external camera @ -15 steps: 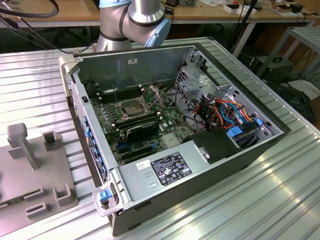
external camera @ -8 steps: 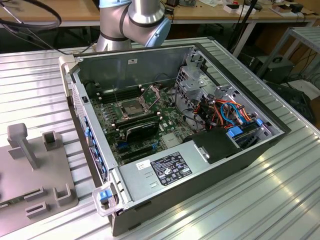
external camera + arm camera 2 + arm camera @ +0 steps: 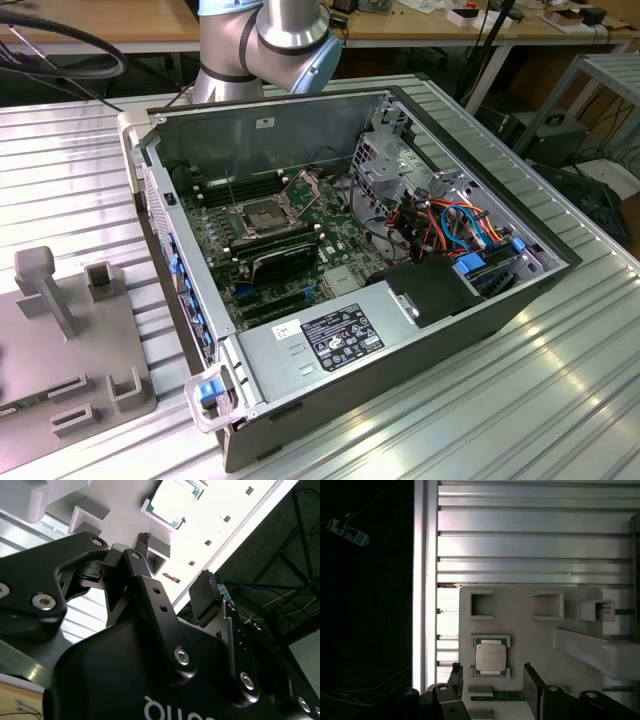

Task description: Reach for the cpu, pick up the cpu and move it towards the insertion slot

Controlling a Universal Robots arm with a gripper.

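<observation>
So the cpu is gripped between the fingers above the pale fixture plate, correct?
Not gripped. The first wrist view shows the cpu lying in its recess on the pale fixture plate, with the fingers open and apart from it.

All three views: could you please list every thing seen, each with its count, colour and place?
table: one, silver, ribbed, under the case.
case: one, grey, open, on the table.
board: one, green, inside the case.
socket: one, silver frame, dark centre, on the board.
module: one, black, ribbed, beside the socket.
cables: several, orange and blue, in the case.
fixture: one, pale grey, on the table.
cpu: one, silver-grey, seated in the fixture.
arm: one, silver and blue, behind the case.
gripper: one, black, open, aimed at the cpu, apart from it.
</observation>
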